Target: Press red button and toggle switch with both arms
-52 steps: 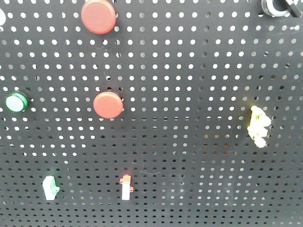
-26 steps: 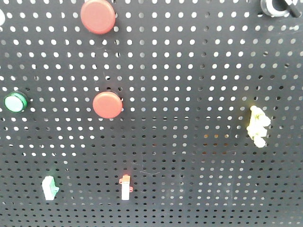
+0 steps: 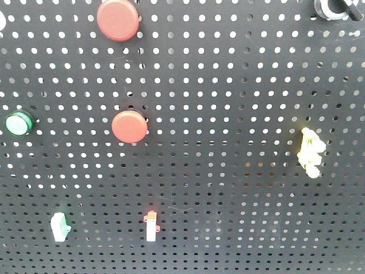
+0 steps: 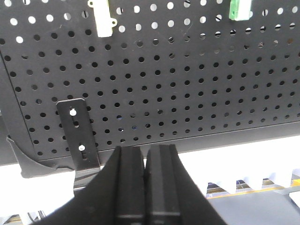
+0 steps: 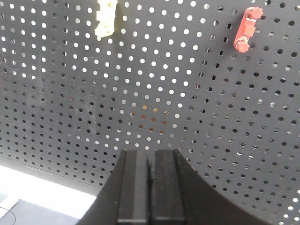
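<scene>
Two round red buttons are on the black pegboard in the front view, one at the top and one mid-left. A small white switch with an orange tip is low on the board; its white body also shows in the left wrist view. No gripper shows in the front view. My left gripper is shut and empty, near the board's lower edge. My right gripper is shut and empty, facing the board below a yellow part.
A green button is at the left, and a green-and-white switch is low left. A yellow part is at the right, and a black knob is at the top right. A red clip and a black bracket are also on the board.
The front view has shifted very slightly, so the board's parts sit a touch higher and further left. Nothing else has visibly moved.
</scene>
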### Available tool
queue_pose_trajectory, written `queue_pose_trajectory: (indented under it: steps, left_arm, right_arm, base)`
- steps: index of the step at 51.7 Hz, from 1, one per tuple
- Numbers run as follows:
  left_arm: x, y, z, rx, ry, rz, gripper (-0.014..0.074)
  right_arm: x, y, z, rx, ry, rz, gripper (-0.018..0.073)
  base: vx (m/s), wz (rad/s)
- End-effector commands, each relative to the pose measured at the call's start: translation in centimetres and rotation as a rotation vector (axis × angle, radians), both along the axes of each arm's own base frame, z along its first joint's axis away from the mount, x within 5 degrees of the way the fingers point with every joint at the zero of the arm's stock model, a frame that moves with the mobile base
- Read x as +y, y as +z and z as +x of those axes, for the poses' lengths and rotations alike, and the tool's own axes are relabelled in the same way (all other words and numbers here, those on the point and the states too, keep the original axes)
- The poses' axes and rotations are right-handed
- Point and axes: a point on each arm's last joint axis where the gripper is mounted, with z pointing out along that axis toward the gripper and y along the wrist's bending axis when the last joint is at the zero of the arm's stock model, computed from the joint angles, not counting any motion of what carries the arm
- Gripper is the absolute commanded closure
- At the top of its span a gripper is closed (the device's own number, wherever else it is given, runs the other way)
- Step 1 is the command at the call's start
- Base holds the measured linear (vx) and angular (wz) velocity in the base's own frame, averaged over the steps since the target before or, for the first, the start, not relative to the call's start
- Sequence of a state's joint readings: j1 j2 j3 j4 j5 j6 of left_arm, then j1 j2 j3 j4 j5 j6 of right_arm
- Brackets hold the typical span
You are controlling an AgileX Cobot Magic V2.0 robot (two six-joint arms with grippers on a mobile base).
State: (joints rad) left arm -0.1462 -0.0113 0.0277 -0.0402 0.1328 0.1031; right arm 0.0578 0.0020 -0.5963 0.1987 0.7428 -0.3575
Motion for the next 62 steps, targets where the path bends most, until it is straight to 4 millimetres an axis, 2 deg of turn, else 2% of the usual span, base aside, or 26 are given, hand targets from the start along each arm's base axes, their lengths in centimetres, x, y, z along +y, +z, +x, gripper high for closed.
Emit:
queue_pose_trajectory:
  steps: [1, 8, 13, 21, 25, 38, 62]
  left_arm:
    - [0.0, -0.4, 0.0, -0.054, -0.002, -0.018, 0.0595]
    - [0.0, -0.4, 0.0, -0.054, -0.002, -0.018, 0.0595]
    - [0.0, -0.4, 0.0, -0.054, -0.002, -0.018, 0.0595]
    - [0.0, -0.4, 0.0, -0.054, -0.002, -0.018, 0.0595]
    - [0.0, -0.4, 0.0, -0.054, -0.002, -0.018, 0.0595]
    - [0.0, -0.4, 0.0, -0.054, -0.002, -0.018, 0.0595]
    - [0.0, -0.4, 0.0, -0.054, -0.002, -0.018, 0.0595]
  right_arm:
    - [-0.1, 1.4, 0.1, -0.078, -0.015, 0.015, 0.0562]
    - [-0.1, 1.4, 0.1, -0.079, -0.02, 0.008, 0.0562]
    - [-0.5, 0.2, 1.7, -0.11, -0.074, 0.072, 0.0562]
    - [-1.1, -4.4, 4.9, -0.156, -0.147, 0.177, 0.0562]
    - [-1.1, -6.7, 5.8, -0.166, -0.148, 0.196, 0.0562]
    - [-0.8, -13.0, 6.9, -0.117, -0.127, 0.231, 0.0562]
    - [-0.9, -13.2, 6.8, -0.091, -0.136, 0.278, 0.0562]
  base:
    - [0.0, 0.0]
    - [0.0, 0.0]
    - [0.0, 0.0]
    - [0.0, 0.0]
    - [0.0, 0.0]
    - [0.0, 0.0]
    - [0.0, 0.0]
